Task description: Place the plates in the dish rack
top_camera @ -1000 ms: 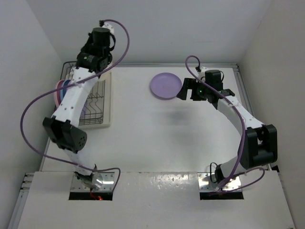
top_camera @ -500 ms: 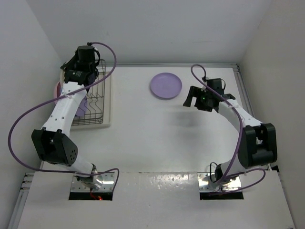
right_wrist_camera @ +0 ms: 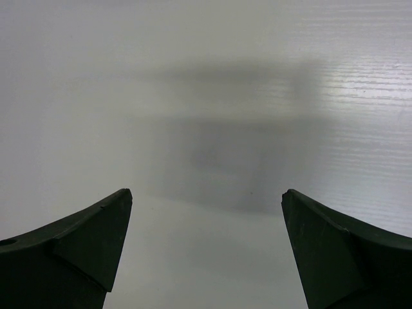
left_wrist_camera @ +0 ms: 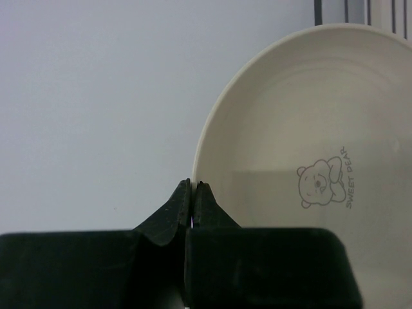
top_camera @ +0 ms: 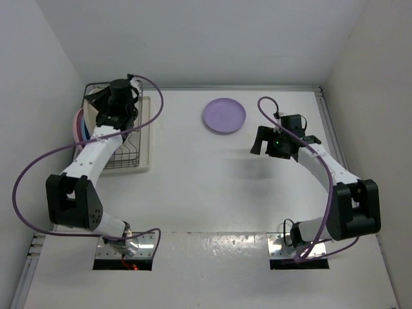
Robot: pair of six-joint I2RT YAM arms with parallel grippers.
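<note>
My left gripper (left_wrist_camera: 193, 185) is shut on the rim of a cream plate (left_wrist_camera: 309, 161) with a small bear print, held upright on edge. From above, that gripper (top_camera: 111, 98) hangs over the far end of the dark wire dish rack (top_camera: 132, 138) at the table's left. Pink and blue plates (top_camera: 80, 125) stand on edge at the rack's left side. A lilac plate (top_camera: 224, 116) lies flat on the table at the back centre. My right gripper (top_camera: 261, 140) (right_wrist_camera: 206, 193) is open over bare table, to the right of and nearer than the lilac plate, holding nothing.
The rack sits on a pale tray base (top_camera: 147, 132) against the left wall. A purple cable (top_camera: 38, 164) loops out from the left arm, and another runs along the right arm (top_camera: 331, 193). White walls close in the left, back and right.
My left arm has swung left and come down over the rack with the cream plate. My right gripper has drawn back from the lilac plate toward the near right, still open.
</note>
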